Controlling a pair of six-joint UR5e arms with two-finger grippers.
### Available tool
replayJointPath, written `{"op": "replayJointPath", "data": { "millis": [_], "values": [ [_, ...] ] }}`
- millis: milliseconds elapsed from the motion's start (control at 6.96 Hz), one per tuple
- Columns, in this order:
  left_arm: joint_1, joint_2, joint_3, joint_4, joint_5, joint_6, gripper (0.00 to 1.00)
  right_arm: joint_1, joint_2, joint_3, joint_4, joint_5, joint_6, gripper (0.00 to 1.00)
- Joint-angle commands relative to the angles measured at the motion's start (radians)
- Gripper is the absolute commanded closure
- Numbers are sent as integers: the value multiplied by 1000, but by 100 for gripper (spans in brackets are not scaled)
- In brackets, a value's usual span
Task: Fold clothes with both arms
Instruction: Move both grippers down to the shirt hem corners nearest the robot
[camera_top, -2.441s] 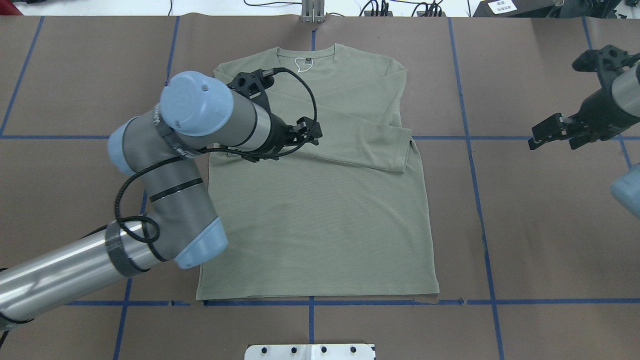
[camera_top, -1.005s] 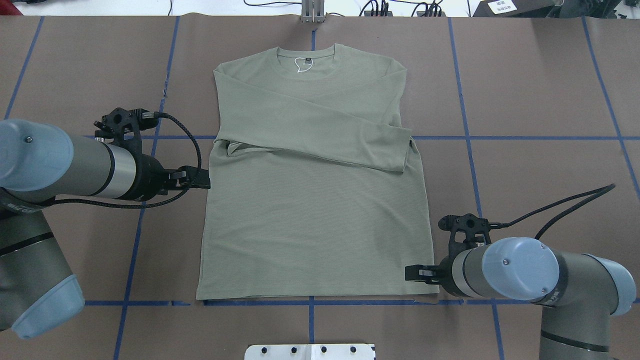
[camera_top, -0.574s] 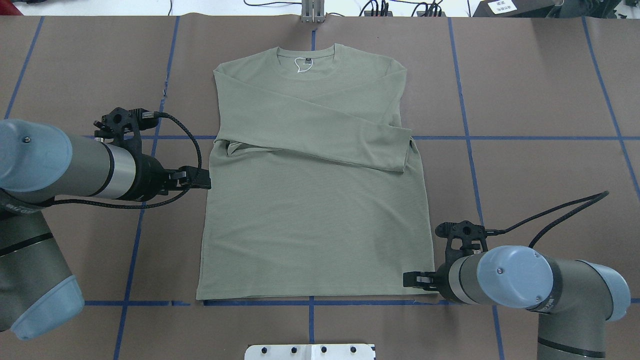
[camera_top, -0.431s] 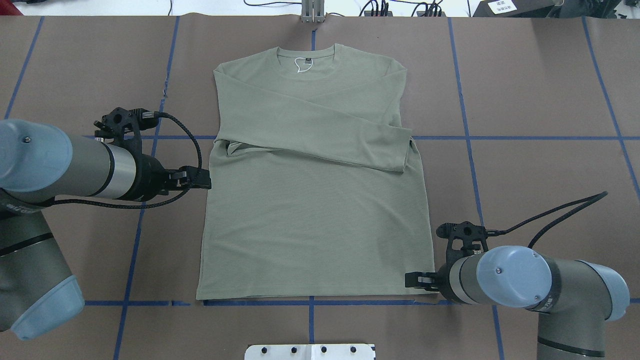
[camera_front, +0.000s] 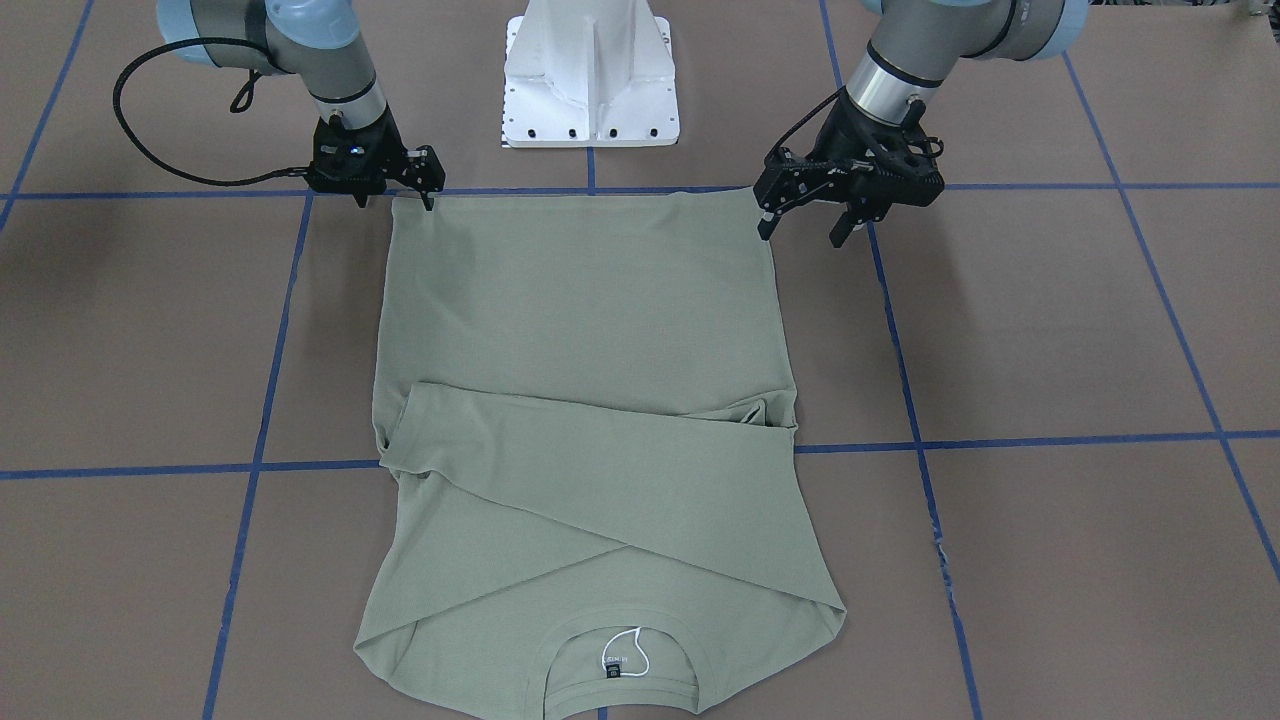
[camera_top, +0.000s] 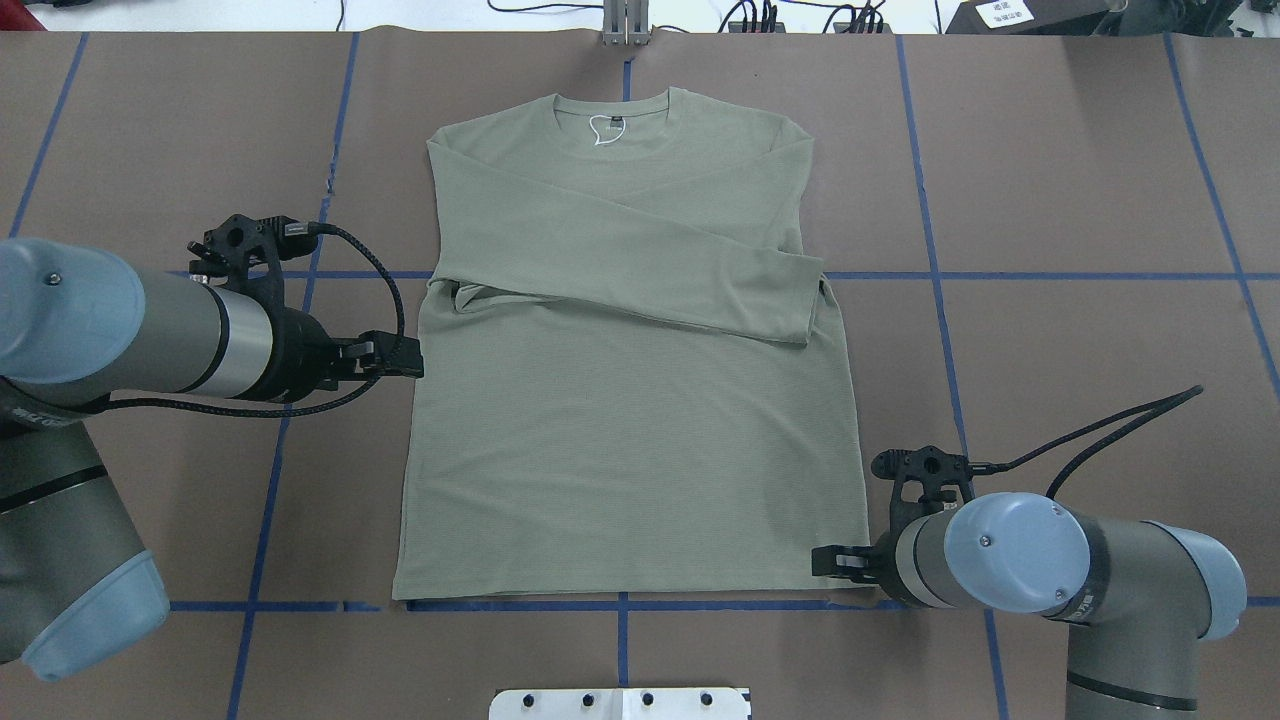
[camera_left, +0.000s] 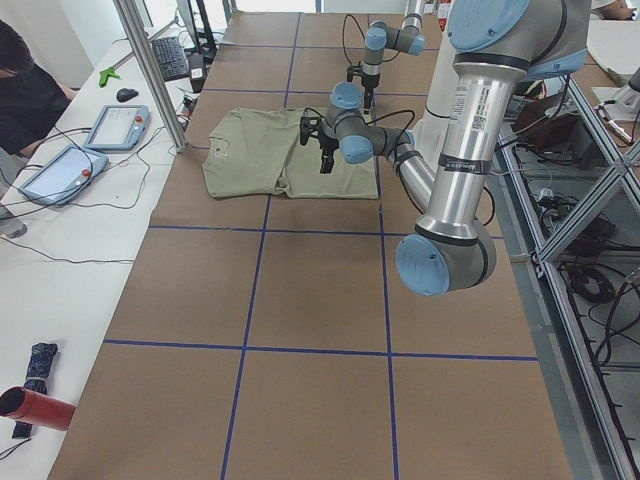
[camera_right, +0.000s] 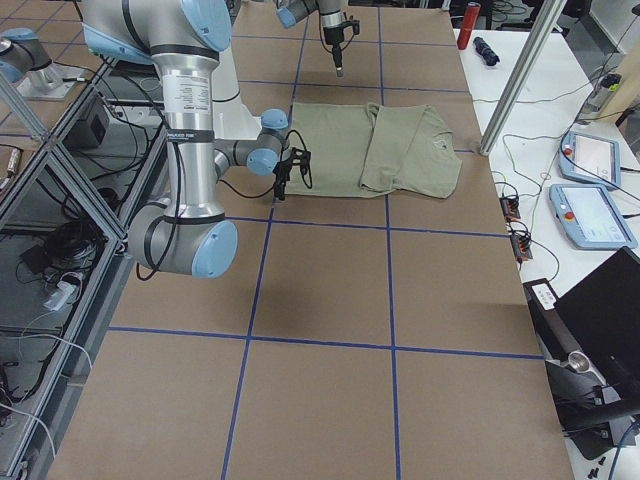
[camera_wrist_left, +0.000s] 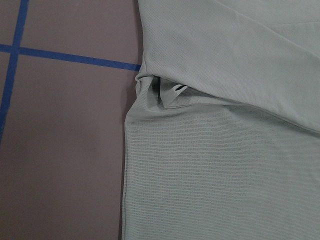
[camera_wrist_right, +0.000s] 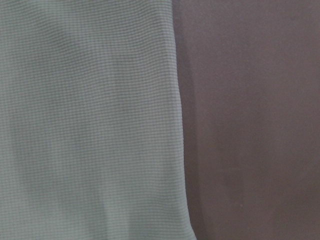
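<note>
- The table (camera_top: 1050, 200), covered in brown paper crossed by blue tape lines, is filling the whole overhead view.
- The shirt (camera_top: 630, 450) is lying flat at the centre of that view, collar toward the top and hem toward the bottom. Both sleeves are folded across the chest. The upper one is running from the upper left down to a cuff at the right side seam.
- The left arm (camera_top: 150, 335) is coming in from the left edge of the overhead view. Its forearm is lying almost level and pointing right, toward the shirt's side edge.
- The right arm (camera_top: 1020, 555) is entering from the lower right corner, bent at the elbow, with its wrist pointing left at the hem corner.
- The white base (camera_front: 590, 70) is standing at the top centre of the front-facing view.
- The left gripper (camera_front: 800, 228) is hanging just beside the shirt's side edge with its jaws spread wide, grasping nothing.
- The right gripper (camera_front: 395, 198) is sitting low at the hem corner, jaws apart and nothing held. Its wrist camera is showing only cloth edge and paper.
- A white loop (camera_front: 625, 650) and a small dark label (camera_front: 616, 668) are sitting inside the collar.
</note>
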Motion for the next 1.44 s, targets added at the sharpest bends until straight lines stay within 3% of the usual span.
{"op": "replayJointPath", "data": {
  "millis": [0, 144, 431, 574, 862, 1005, 1292],
  "values": [
    [0, 0, -1, 0, 0, -1, 1, -1, 5, -3, 1, 3, 1, 6],
    [0, 0, -1, 0, 0, -1, 1, -1, 5, -3, 1, 3, 1, 24],
    [2, -3, 0, 0, 0, -1, 1, -1, 3, -3, 3, 6, 0, 41],
    [2, -3, 0, 0, 0, -1, 1, -1, 3, -2, 3, 6, 0, 45],
    [3, -5, 0, 0, 0, -1, 1, 1, 3, 3, 3, 6, 0, 74],
    [3, -6, 0, 0, 0, -2, 1, 1, 3, 6, 3, 6, 0, 94],
    [5, -8, 0, 0, 0, -4, 1, 1, 3, 9, 3, 6, 0, 100]
  ]
}}
